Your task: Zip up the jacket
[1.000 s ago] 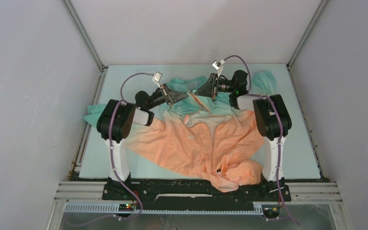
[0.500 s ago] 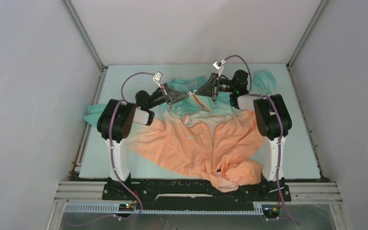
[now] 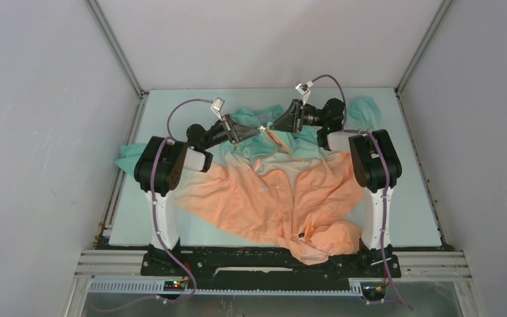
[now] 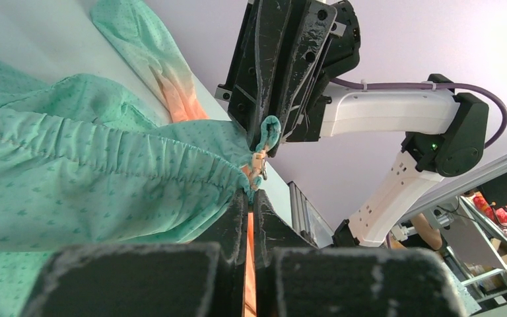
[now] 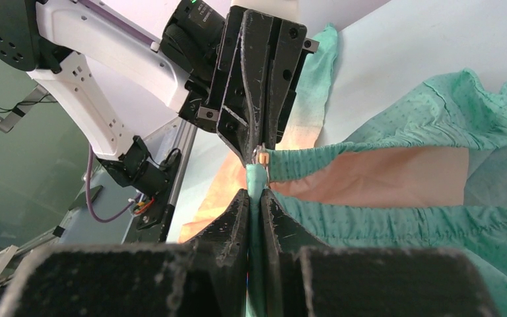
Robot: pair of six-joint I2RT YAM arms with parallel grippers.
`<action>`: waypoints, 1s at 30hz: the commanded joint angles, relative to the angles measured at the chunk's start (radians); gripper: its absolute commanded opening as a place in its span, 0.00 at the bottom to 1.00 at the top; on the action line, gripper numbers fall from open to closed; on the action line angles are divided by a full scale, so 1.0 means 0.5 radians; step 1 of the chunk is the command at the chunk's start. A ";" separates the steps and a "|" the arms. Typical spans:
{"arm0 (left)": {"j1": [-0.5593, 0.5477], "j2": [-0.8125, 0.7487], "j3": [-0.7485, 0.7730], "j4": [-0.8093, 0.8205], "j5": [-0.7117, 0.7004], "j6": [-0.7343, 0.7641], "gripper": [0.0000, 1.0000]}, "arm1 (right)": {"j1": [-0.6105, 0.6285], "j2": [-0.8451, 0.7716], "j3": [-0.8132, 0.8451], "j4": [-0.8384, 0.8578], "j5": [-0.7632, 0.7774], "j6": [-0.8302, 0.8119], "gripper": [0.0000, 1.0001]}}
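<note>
The jacket (image 3: 284,191) lies spread on the table, teal at the far end, peach-orange near the arms. Both grippers meet over its teal far hem. My left gripper (image 3: 256,133) is shut on the orange zipper edge (image 4: 249,224) at the gathered hem (image 4: 105,142). My right gripper (image 3: 268,127) is shut on the teal hem corner (image 5: 256,181) of the other front panel. The two fingertips nearly touch. A small metal zipper piece (image 4: 260,165) hangs between them, also seen in the right wrist view (image 5: 262,156). The orange zipper line (image 3: 276,140) runs toward me.
The pale table (image 3: 409,198) reaches metal rails at left and right. A teal sleeve (image 3: 129,157) lies at the left and another teal part (image 3: 364,109) at the far right. The jacket's orange end bunches over the near table edge (image 3: 323,241) between the arm bases.
The right gripper has hardly moved, with the hem in it. The left arm has hardly moved.
</note>
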 commanded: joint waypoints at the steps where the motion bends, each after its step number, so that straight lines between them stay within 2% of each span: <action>1: 0.001 -0.006 0.081 0.217 0.032 -0.011 0.00 | -0.004 0.013 0.055 0.041 -0.026 -0.031 0.12; 18: -0.017 -0.010 0.100 0.216 0.076 -0.011 0.00 | 0.008 -0.001 0.061 -0.090 -0.056 -0.145 0.11; 30: -0.028 0.036 0.150 0.216 0.100 -0.076 0.00 | 0.020 0.001 0.067 -0.004 -0.097 -0.090 0.10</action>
